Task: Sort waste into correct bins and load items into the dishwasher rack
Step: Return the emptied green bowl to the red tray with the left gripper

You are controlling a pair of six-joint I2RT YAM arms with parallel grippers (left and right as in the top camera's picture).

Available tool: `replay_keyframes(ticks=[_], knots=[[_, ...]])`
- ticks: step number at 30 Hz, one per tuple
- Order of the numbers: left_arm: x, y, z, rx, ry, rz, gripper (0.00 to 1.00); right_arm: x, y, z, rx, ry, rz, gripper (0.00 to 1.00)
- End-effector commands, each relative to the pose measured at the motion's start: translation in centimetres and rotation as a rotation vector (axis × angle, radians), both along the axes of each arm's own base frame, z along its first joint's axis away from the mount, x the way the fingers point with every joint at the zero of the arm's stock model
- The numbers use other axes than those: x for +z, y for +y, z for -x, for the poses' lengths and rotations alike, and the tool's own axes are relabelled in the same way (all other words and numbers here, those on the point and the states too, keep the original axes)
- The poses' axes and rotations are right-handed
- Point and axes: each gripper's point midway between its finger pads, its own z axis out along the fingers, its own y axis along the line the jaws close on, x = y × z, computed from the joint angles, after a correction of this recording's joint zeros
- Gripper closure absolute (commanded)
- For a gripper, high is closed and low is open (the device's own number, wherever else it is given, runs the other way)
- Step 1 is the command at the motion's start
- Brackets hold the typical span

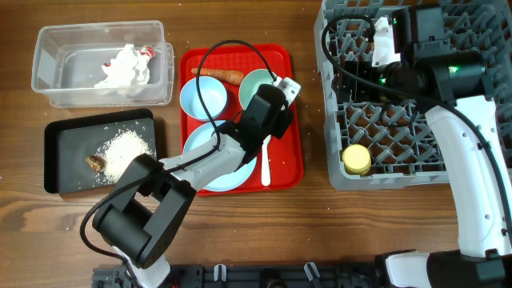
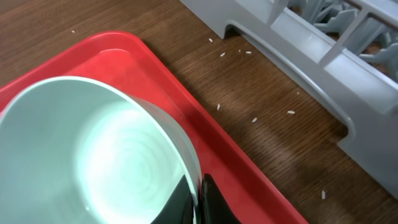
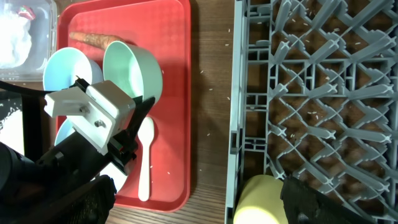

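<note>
My left gripper (image 2: 200, 199) is shut on the right rim of the mint-white bowl (image 1: 254, 84), one finger inside and one outside; the bowl (image 2: 93, 155) is over the red serving tray. The blue bowl (image 1: 202, 98), the carrot (image 1: 218, 75), the pale-blue plate (image 1: 232, 176) and the white spoon (image 1: 266, 164) lie on that tray. The yellow cup (image 1: 356, 158) lies in the grey dishwasher rack (image 1: 400, 120), near its front left corner. My right gripper (image 3: 199, 199) is open and empty, high above the rack's left edge.
The clear tub (image 1: 48, 80) at the back left holds the white napkin (image 1: 124, 68) and the red wrapper (image 1: 146, 52). The black tray (image 1: 60, 136) holds rice (image 1: 126, 152) and a brown lump (image 1: 96, 162). Loose rice grains (image 2: 254, 119) lie on the wood between the red tray (image 1: 292, 160) and the rack.
</note>
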Motion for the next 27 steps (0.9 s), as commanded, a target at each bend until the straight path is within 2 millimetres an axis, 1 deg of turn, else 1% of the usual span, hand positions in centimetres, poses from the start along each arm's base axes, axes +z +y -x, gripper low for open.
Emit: replay_keyframes(ticks=[1,2,3,4,6,7,9,10,11,14,17,20,22,23,25,27], knots=[[-0.5,0.2,-0.2,-0.002,-0.008,-0.035,0.9,1.2,0.1,0.1,0.018,-0.039,0.004,0.11],[-0.5,0.2,-0.2,-0.002,-0.008,-0.036,0.85,1.2,0.1,0.1,0.018,-0.039,0.004,0.12],[-0.5,0.2,-0.2,-0.002,-0.008,-0.035,0.75,1.2,0.1,0.1,0.018,-0.039,0.004,0.12],[-0.5,0.2,-0.2,0.001,-0.007,-0.033,0.63,1.2,0.1,0.1,0.018,-0.038,0.004,0.11],[-0.3,0.3,-0.2,0.009,-0.007,-0.025,0.55,1.2,0.1,0.1,0.018,-0.038,0.004,0.11],[0.1,0.7,-0.5,0.038,-0.008,-0.011,0.53,1.2,0.1,0.1,0.018,-0.038,0.004,0.12],[1.4,2.0,-1.2,0.141,-0.017,0.026,0.51,1.2,0.1,0.1,0.018,-0.038,0.004,0.12],[2.5,2.7,-1.4,0.168,-0.023,0.042,0.47,1.2,0.1,0.1,0.018,-0.038,0.004,0.12],[4.0,3.5,-1.4,0.19,-0.028,0.061,0.44,1.2,0.1,0.1,0.019,-0.039,0.004,0.11],[7.9,5.7,-0.1,0.239,-0.021,0.101,0.36,1.3,0.2,0.0,0.019,-0.042,0.001,0.12],[11.2,7.5,1.4,0.262,-0.029,0.123,0.34,1.5,0.8,0.0,0.038,-0.047,-0.032,0.11],[13.2,8.7,2.6,0.296,-0.018,0.169,0.32,1.7,1.2,0.0,0.052,-0.05,-0.055,0.11],[13.3,9.2,3.6,0.305,0.013,0.173,0.32,1.6,1.2,0.0,0.051,-0.048,-0.055,0.12],[12.7,9.3,4.9,0.301,0.075,0.175,0.32,1.5,1.2,0.1,0.051,-0.041,-0.054,0.12],[10.8,9.4,7.0,0.3,0.206,0.17,0.31,1.4,1.5,0.6,0.062,-0.022,-0.069,0.12],[8.3,9.6,10.1,0.33,0.402,0.178,0.31,1.3,2.5,1.2,0.091,-0.003,-0.086,0.12]])
